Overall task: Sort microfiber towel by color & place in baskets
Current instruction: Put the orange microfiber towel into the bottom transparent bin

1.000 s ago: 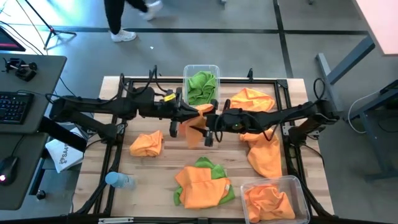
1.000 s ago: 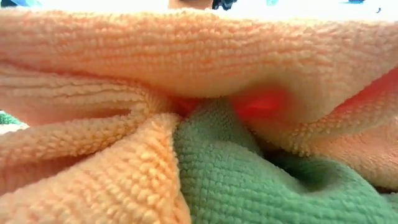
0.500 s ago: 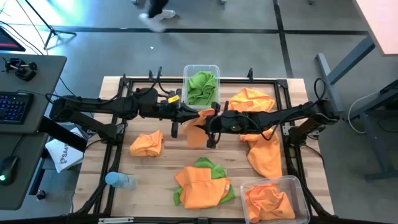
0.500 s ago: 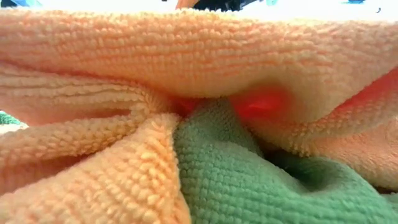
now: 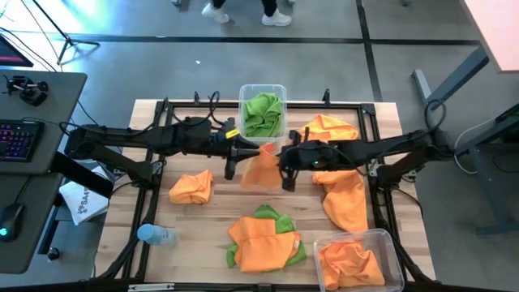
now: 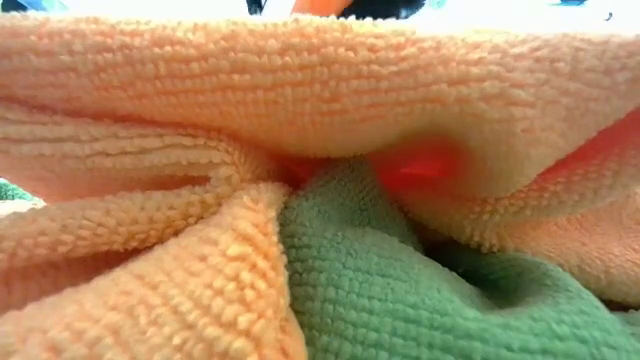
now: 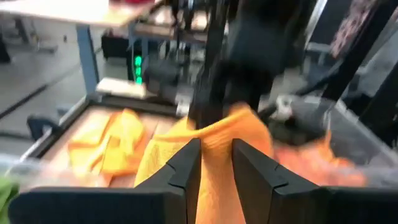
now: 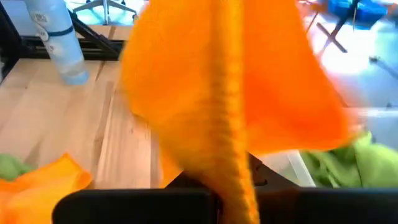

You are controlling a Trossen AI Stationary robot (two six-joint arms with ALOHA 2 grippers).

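An orange microfiber towel [image 5: 261,170] hangs over the table's middle between my two grippers. My left gripper [image 5: 246,156] is opening on its left side and my right gripper [image 5: 281,162] is shut on its right side. The clear basket [image 5: 280,91] at the far edge holds green towels. The clear basket [image 5: 388,240] at the near right corner holds orange ones. An orange bunch [image 5: 191,186] lies at the left. A mixed orange and green pile [image 5: 263,239] lies at the near edge and fills the low view [image 6: 320,200]. More orange towels [image 5: 340,195] lie under the right arm. My left gripper [image 7: 216,168] is letting go of the orange towel's upper edge [image 7: 214,146] between its two fingers, coming level from the table's left. The cloth is lifted clear of the table and hangs below the fingers. My right gripper [image 8: 233,202] holds the same towel by a fold [image 8: 229,149] that runs down between its fingers, coming level from the table's right. The cloth itself covers the place of contact. The towel hangs clear of the table.
A blue-capped bottle [image 5: 154,235] lies at the near left corner. A black frame [image 5: 381,203] runs round the table's edges. Bare wood shows between the held towel and the near pile. A keyboard [image 5: 18,139] sits on a desk to the left.
The right gripper has shifted a little toward the table's right. The orange towel between the grippers has been drawn wider and hangs more spread out than before.
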